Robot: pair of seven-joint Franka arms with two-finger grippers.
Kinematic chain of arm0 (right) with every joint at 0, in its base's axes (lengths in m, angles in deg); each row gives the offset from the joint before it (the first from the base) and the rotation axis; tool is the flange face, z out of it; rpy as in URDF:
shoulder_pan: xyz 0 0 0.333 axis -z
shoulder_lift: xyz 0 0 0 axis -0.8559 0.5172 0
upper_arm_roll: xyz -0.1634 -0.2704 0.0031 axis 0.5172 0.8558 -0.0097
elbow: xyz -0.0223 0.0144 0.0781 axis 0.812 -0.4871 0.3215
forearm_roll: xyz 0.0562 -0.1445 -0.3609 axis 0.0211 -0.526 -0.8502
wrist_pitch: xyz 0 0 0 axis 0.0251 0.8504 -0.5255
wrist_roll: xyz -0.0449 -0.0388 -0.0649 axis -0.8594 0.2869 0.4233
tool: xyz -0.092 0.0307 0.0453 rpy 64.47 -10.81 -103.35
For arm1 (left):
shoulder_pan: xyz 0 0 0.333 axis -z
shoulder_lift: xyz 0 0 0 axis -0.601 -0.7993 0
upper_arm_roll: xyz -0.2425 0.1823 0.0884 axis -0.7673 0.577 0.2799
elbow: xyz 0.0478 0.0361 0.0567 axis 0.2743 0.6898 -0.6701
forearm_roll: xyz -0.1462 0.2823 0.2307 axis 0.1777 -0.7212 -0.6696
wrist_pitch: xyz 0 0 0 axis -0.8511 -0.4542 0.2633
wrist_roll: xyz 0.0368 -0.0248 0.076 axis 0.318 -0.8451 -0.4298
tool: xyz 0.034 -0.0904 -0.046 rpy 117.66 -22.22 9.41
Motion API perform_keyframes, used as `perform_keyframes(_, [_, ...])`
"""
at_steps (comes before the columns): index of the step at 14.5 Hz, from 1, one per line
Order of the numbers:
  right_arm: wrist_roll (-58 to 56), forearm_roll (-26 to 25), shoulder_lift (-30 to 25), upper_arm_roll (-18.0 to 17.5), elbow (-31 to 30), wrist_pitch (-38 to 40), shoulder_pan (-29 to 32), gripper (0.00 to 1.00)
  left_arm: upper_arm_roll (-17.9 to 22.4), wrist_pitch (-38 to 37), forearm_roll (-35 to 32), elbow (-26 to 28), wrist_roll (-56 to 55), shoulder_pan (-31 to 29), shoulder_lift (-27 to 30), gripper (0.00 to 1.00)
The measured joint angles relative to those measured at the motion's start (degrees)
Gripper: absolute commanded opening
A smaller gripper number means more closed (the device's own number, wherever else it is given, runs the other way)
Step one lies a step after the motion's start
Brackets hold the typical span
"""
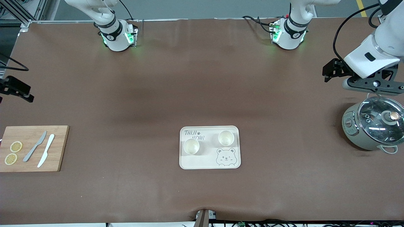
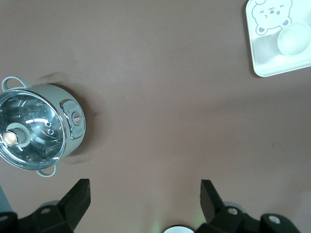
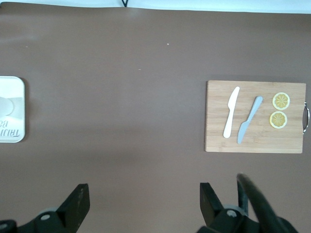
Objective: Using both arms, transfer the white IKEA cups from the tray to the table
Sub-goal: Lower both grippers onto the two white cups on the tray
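Two white IKEA cups stand upright on the bear tray [image 1: 206, 160]: one [image 1: 191, 146] toward the right arm's end, the other [image 1: 226, 137] toward the left arm's end and a little farther from the front camera. My left gripper [image 1: 375, 84] is up over the table beside the grey-green pot, open and empty [image 2: 146, 199]. Its wrist view shows one cup [image 2: 293, 40] on the tray [image 2: 267, 65]. My right gripper [image 1: 15, 90] is up at the right arm's end of the table, open and empty [image 3: 144, 201]. Its wrist view shows the tray's edge [image 3: 14, 87].
A grey-green pot with a glass lid [image 1: 374, 126] stands at the left arm's end, also in the left wrist view [image 2: 36, 126]. A wooden cutting board [image 1: 58, 148] with two knives and lemon slices lies at the right arm's end, also in the right wrist view [image 3: 255, 141].
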Motion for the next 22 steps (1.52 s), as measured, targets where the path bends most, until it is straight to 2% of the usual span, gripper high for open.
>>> perform_keyframes(7, [0.5, -0.2, -0.5, 0.7, -0.2, 0.1, -0.4, 1.00, -0.5, 0.5, 0.6, 0.3, 0.0, 0.3, -1.5, 1.00])
perform_keyframes(12, [0.5, -0.2, -0.5, 0.9, -0.2, 0.3, -0.1, 1.00, -1.2, 8.9, 5.3, 2.8, -1.4, 1.7, -7.4, 1.00])
perform_keyframes(15, [0.5, -0.1, -0.5, 0.8, -0.4, -0.7, -0.1, 1.00, -1.6, 14.0, 5.6, 3.2, -7.6, 4.4, -11.7, 1.00])
perform_keyframes(16, [0.5, 0.7, -0.4, 0.7, -0.8, -1.7, -0.1, 1.00, -1.9, 16.1, 5.6, 3.3, -10.1, 5.6, -13.3, 1.00])
perform_keyframes(19, [2.9, 8.4, 1.7, 0.6, -2.4, -5.4, -0.3, 1.00, -2.4, 22.3, 5.6, 3.3, -16.8, 9.0, -18.0, 1.00])
perform_keyframes(22, [12.0, 10.7, 7.9, 0.0, -3.1, -13.5, -3.8, 1.00, -2.5, 28.4, 5.6, 3.5, -21.0, 10.8, -22.2, 1.00])
